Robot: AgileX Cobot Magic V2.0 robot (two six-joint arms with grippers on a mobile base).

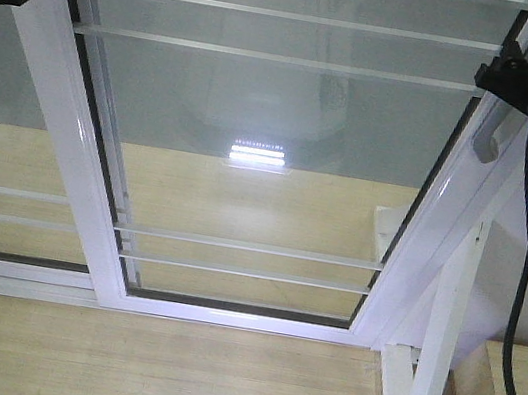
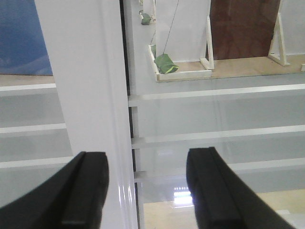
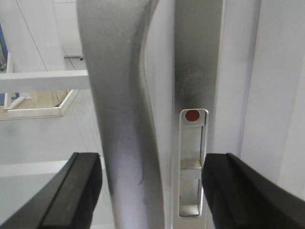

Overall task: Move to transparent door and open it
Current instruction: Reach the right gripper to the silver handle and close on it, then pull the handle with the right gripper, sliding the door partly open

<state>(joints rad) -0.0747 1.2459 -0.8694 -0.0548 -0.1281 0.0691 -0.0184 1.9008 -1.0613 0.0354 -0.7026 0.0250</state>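
Right gripper (image 3: pixel 151 191) spread wide astride the curved grey handle (image 3: pixel 119 119); left gripper (image 2: pixel 145 191) likewise unclenched.
Transparent door (image 1: pixel 274 138) directly ahead; likely heavy, glossy, its glass fragile; take hold at the stiff handle only.

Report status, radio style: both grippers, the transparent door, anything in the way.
Left gripper open, facing white frame. Right gripper open, straddling grey handle. Transparent door looks shut. No obstruction seen.
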